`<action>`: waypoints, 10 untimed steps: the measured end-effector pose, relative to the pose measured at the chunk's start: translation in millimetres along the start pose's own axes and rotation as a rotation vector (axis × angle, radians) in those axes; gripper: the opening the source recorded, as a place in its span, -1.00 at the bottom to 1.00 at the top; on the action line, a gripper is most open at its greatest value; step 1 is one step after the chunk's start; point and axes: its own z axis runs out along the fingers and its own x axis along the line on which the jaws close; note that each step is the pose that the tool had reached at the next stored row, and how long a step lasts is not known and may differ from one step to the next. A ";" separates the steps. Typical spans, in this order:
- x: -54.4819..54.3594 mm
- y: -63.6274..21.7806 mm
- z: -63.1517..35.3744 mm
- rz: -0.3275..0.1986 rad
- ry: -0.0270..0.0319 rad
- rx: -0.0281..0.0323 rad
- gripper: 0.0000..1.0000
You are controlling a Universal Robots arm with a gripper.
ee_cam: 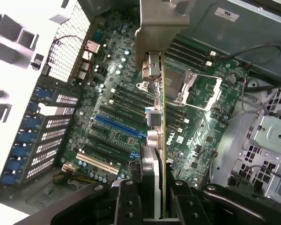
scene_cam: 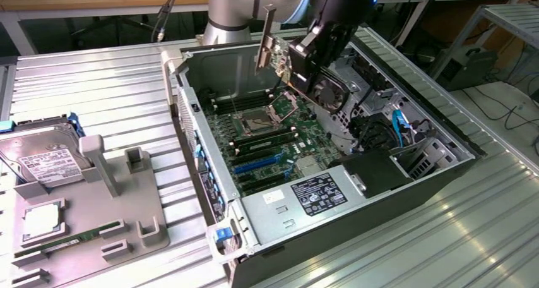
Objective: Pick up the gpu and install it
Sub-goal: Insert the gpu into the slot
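Lab room, ribbed metal tabletop (scene_cam: 110, 98), open PC case (scene_cam: 202, 168) lying on its side with the motherboard (scene_cam: 269, 143) facing up. Parts tray (scene_cam: 84, 206) at the exterior view's left holds a hard drive (scene_cam: 42, 158) and a RAM stick (scene_cam: 50, 244). Pincer (scene_cam: 305, 60) is clenched on the gpu (scene_cam: 282, 60), one finger on each face of the card, seen at (ee_cam: 152, 201) in the wrist view with the card edge-on between the fingers. Gpu is in the air over the open case, above the CPU socket (scene_cam: 257, 120) area, touching nothing but the pincer. Key relation: the card lies crosswise in the pincer, gripped near its middle, silver bracket (scene_cam: 267, 35) at one end and highest, tilted toward the exterior view's left. The blue slot (scene_cam: 257, 165) sits lower on the board, nearer the camera than the card, well apart from it. In the wrist view the gpu (ee_cam: 154, 117) edge crosses the blue slot (ee_cam: 117, 124) line at an angle, so the card looks not yet lined up with it. Seating not done. Gpu look: thin green board with an orange-lit edge, black round fan with shroud (scene_cam: 330, 91) at the card's right end on the face toward the exterior camera, metal port connectors (ee_cam: 152, 65) near the bracket (ee_cam: 154, 28), bracket flat and grey.
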 end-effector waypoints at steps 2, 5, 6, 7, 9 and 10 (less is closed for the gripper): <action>0.0 0.0 0.0 -0.068 0.0035 0.0005 -0.43; 0.0 0.0 0.0 -0.116 0.0061 0.0008 -0.43; 0.0 0.0 0.0 -0.132 0.0068 0.0009 -0.43; 0.0 0.0 0.0 -0.148 0.0077 0.0010 -0.43; 0.0 0.0 0.0 -0.174 0.0090 0.0012 -0.43; 0.0 0.0 0.0 -0.187 0.0097 0.0013 -0.43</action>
